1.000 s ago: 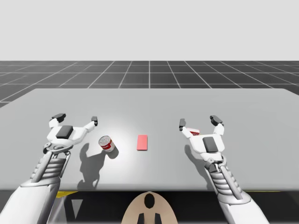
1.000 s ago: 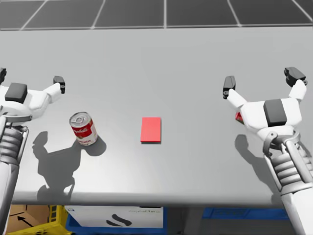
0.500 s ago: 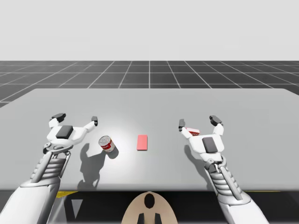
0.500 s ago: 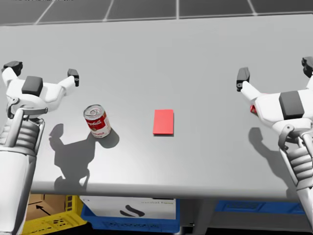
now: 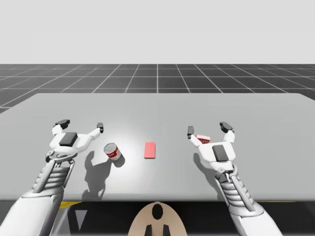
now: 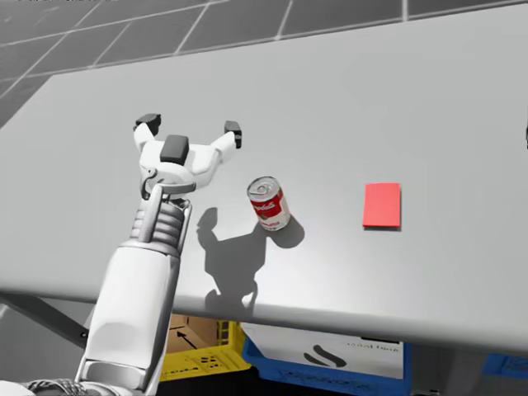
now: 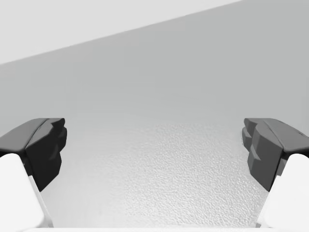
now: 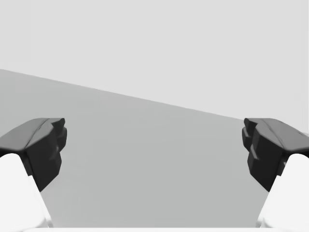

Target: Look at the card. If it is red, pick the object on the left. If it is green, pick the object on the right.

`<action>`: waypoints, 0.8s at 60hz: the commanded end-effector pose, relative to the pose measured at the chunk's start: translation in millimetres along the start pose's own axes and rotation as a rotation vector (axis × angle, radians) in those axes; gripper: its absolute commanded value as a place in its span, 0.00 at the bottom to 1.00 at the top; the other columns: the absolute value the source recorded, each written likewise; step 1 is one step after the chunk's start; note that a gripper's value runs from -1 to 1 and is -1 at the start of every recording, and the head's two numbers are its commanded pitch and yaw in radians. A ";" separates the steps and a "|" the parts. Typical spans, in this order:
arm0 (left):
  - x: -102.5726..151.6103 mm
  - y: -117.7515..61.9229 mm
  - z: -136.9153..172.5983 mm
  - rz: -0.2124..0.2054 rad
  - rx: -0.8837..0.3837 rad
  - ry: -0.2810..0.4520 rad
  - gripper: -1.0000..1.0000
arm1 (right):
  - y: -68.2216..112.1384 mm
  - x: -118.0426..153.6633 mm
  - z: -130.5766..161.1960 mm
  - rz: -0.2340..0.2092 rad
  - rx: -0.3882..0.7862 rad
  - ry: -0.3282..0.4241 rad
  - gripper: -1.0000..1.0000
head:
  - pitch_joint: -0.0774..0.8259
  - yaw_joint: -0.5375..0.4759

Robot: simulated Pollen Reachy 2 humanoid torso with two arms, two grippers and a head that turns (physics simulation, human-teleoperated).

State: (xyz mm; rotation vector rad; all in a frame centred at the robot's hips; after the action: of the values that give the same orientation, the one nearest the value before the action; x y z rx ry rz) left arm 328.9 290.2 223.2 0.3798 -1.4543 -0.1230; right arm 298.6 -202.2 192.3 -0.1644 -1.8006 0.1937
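Views: high view has both our arms, plus a small red-white box [image 5: 201, 138] half hidden under our R gripper [image 5: 207, 129]. Head view has a yellow crate [image 6: 202, 359], blue crate [image 6: 330, 375] and cardboard box [image 6: 194, 334] below the table [image 5: 157, 108] edge.
Wrist views: table surface ahead of each gripper's spread fingers.
Card [image 5: 149, 150]: red, flat, mid-table, btwn can [image 5: 112, 151] and box.
Can: red-white w/ silver top, looks upright, left of card, near our L gripper [image 5: 81, 125] but apart from it.
Claws: L wide open; R wide open over the box, not gripping it.
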 end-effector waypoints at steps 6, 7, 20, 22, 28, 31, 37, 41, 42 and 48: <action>12.0 0.1 11.9 0.111 -0.112 0.041 0.00 | 5.6 -0.4 0.9 -0.020 -0.001 0.004 0.00 | 0.87 0.89; 13.8 0.1 14.4 0.122 -0.124 0.047 0.00 | 5.6 -0.5 0.9 -0.020 -0.001 0.004 0.00 | 0.87 0.89; 43.5 4.8 67.0 0.189 -0.297 0.064 0.00 | 7.6 -3.9 1.2 -0.020 0.003 0.015 0.00 | 0.86 0.88; 41.9 3.8 74.3 0.203 -0.325 0.057 0.00 | 7.6 -4.3 1.3 -0.020 0.002 0.016 0.00 | 0.86 0.89; 28.8 0.7 95.4 0.245 -0.462 0.112 0.00 | 7.2 -4.6 1.6 -0.021 0.000 0.019 0.00 | 0.86 0.89; 19.8 -2.1 102.9 0.256 -0.486 0.134 0.00 | 7.1 -4.9 1.6 -0.020 0.001 0.019 0.00 | 0.86 0.89; -5.2 -7.7 117.0 0.270 -0.500 0.158 0.00 | 7.5 -6.2 1.5 -0.017 0.006 0.021 0.00 | 0.86 0.89; -17.9 -10.9 121.2 0.275 -0.509 0.175 0.00 | 7.7 -7.1 1.3 -0.016 0.008 0.024 0.00 | 0.86 0.89; -19.8 -11.3 121.2 0.282 -0.510 0.177 0.00 | 7.8 -7.2 1.3 -0.016 0.008 0.024 0.00 | 0.86 0.89; -35.4 -19.2 118.6 0.299 -0.500 0.177 0.00 | 8.0 -7.2 1.5 -0.016 0.009 0.024 0.00 | 0.86 0.89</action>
State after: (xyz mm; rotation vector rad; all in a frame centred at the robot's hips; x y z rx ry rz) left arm 220.0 268.1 218.9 -0.1717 -1.2588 -0.2359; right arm 299.6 -200.8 185.4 -0.1616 -1.7808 0.2009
